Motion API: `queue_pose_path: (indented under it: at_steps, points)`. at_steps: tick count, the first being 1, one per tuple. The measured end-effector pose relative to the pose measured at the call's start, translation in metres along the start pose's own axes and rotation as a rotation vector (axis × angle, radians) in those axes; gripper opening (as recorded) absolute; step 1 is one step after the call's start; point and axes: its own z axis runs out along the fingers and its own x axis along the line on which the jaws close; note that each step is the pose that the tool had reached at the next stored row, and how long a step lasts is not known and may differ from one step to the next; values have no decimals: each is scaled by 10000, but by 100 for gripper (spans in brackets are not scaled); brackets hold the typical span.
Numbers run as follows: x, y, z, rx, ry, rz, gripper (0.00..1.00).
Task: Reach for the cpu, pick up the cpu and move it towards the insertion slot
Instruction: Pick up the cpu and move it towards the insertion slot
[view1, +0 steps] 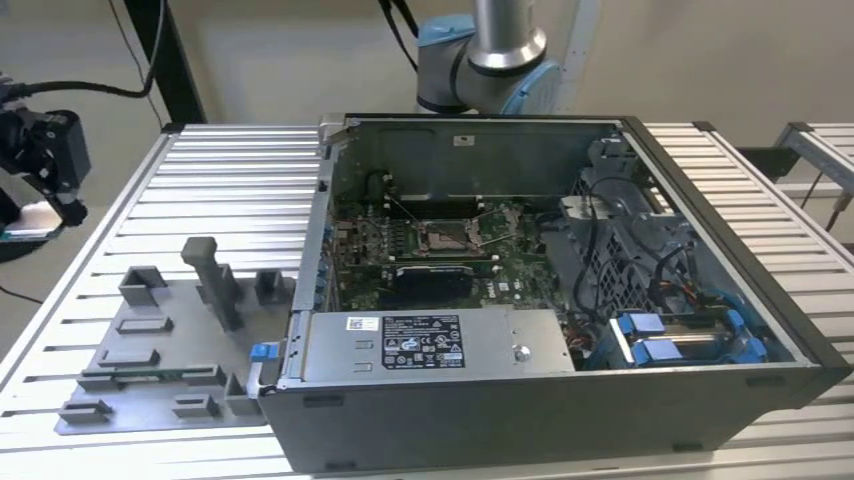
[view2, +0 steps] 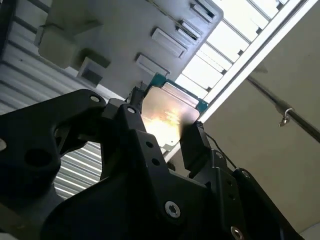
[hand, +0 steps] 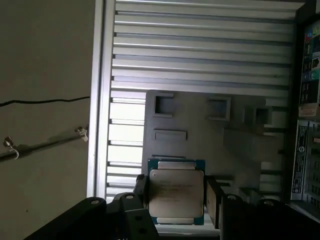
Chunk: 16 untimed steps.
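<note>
Claw (hand: 176, 200): pinching the cpu (hand: 176, 189) by two opposite edges.
Cpu: held above the grey fixture tray (hand: 200, 120), well apart from the insertion slot (view1: 441, 238).
Handling: likely light, stiff, slick-topped, fragile beneath; edges suit gripping.

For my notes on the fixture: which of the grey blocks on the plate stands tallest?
The slim upright post on the plate; it rises well above the others, all low.

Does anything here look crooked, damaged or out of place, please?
Nothing stands out. The cpu sits squarely in the gripper, with no visible damage. Nothing odd shows around the insertion slot inside the open computer case.
</note>
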Motion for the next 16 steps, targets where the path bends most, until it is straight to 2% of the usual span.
queue_pose_path:
  at_steps: [8,9,16]
  points:
    - [-3,14,-348,0,1,0,0]
    - [-3,15,-371,1,1,-1,0]
    - [-3,15,-379,0,0,0,0]
